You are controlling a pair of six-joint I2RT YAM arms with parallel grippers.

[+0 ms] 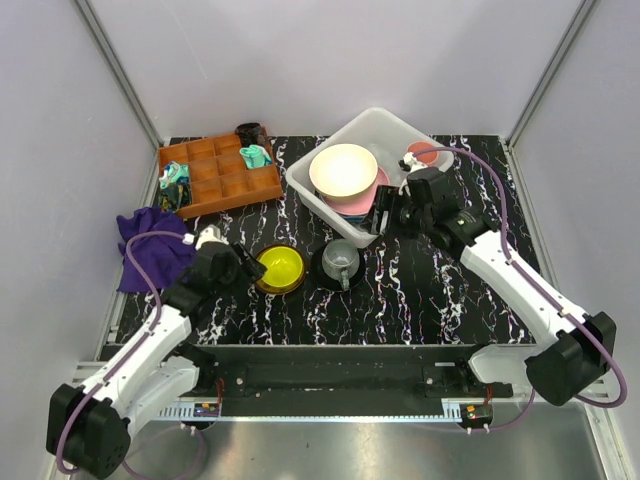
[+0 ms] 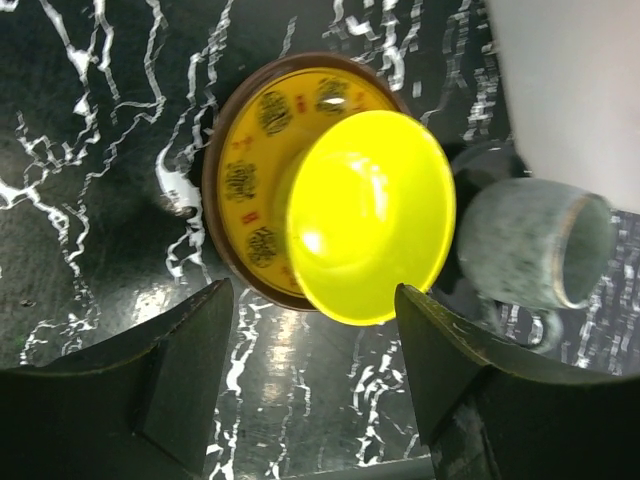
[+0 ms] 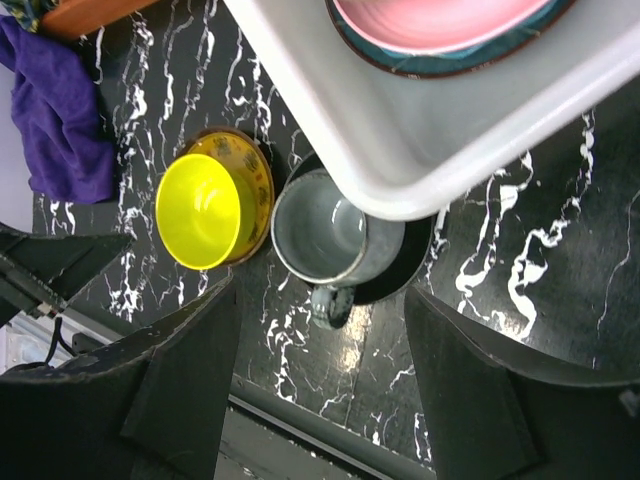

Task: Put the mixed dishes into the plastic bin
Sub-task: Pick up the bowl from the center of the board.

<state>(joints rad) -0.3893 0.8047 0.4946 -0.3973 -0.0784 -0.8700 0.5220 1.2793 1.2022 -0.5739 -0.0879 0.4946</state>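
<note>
While the left gripper (image 2: 312,305) hangs just above the yellow bowl (image 2: 370,215), its fingers (image 2: 180,370) stand wide apart, without the bowl between them, and they hold nothing. The bowl sits in a patterned dish (image 2: 245,180) with a brown rim, on the black marbled table (image 1: 430,290), outside the bin (image 3: 400,150).

I judge the bowl to be light, stiff and glossy, so it may slip. The rim seems the best place to take it, with one finger inside the wall and one outside. The dish under it may come up together with it. Whether the bowl lies flat in the dish or leans, I cannot tell.

Just beside it the grey mug (image 2: 520,245) stands on a black saucer (image 1: 318,270). The mug looks heavier and breakable, and its rim or handle offers a hold.

The right gripper (image 3: 320,300) also has its fingers apart and empty, above the mug and near the front corner of the bin. In the bin a cream bowl (image 1: 343,170) rests on a pink plate (image 3: 440,20), and a pink cup (image 1: 424,153) stands at the far side.

The corner of the bin covers part of the saucer in the right wrist view. A dark rim shows under the pink plate, but I cannot make out that dish. The right arm cuts off part of the cup.
</note>
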